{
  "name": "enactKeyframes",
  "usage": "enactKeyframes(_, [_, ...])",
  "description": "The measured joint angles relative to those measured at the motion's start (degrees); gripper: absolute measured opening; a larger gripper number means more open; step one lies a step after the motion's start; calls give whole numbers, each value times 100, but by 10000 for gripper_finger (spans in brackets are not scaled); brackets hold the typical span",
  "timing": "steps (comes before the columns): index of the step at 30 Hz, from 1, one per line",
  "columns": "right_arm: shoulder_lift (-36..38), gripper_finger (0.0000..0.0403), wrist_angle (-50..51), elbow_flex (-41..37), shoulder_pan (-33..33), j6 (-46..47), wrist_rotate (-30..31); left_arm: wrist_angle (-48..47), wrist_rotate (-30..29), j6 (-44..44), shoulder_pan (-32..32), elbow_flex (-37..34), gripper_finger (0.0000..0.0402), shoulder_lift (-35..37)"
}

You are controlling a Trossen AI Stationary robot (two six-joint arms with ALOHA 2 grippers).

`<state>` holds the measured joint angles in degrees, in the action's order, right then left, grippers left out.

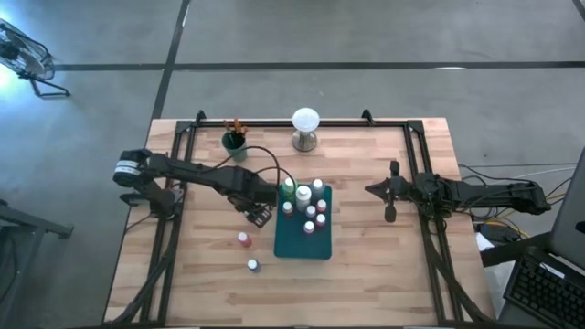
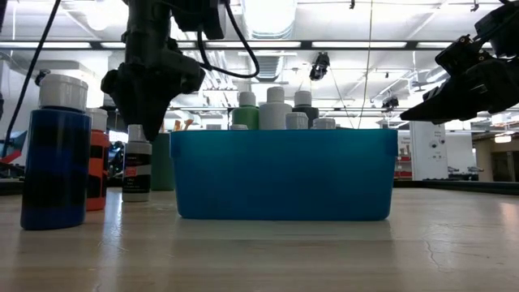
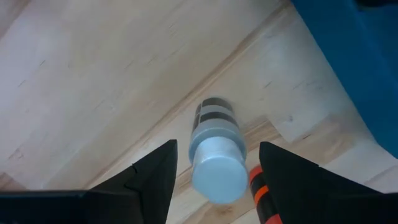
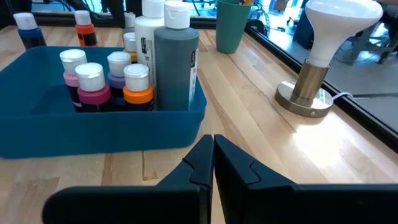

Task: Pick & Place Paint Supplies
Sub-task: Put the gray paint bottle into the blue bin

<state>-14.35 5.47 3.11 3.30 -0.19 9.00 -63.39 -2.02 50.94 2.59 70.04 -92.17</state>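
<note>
- High view: the left gripper (image 1: pixel 259 208) hung just beside the left edge of the teal tray (image 1: pixel 322 249), placed there to reach a bottle standing outside it. Most of the bottles in the tray (image 1: pixel 307 206) were crowded toward its far end. A red bottle (image 1: pixel 244 239) and a blue bottle (image 1: pixel 252 265) stood apart on the table (image 1: pixel 375 265), apparently still to be collected. The right gripper (image 1: pixel 390 192) waited well to the tray's right. A green cup (image 1: pixel 235 144) holding brushes and a white lamp (image 1: pixel 305 127) stood near the far edge.
- Low view: the left gripper (image 2: pixel 150 85) was poised directly over a black-and-white bottle (image 2: pixel 137 166), with the blue bottle (image 2: pixel 57 154) and red bottle (image 2: pixel 98 162) alongside. White caps rose above the tray wall (image 2: pixel 284 174).
- Left wrist view: the fingers (image 3: pixel 149 180) stood wide, one on each side of the black-and-white bottle (image 3: pixel 216 149) without touching it, which suggests alignment for a grasp by the cap. The tray's corner (image 3: pixel 360 62) lay near.
- Right wrist view: the right gripper (image 4: pixel 213 163) had its fingers pressed together on nothing, consistent with an idle arm. It faced the tray (image 4: pixel 93 140), where a grey bottle (image 4: pixel 176 65) stood tallest among pink-, purple- and orange-banded ones. The lamp (image 4: pixel 323 53) stood beside.
</note>
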Motion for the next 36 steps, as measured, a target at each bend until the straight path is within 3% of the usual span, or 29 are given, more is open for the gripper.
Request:
enactKeyframes(17, [0,8,0,0,0,48,-1,-97,48,-305,-2,-2,229,-143])
enactKeyframes(36, [0,8,-1,0,-1,-21,-1,-92,41,-348,0,0,125,-132])
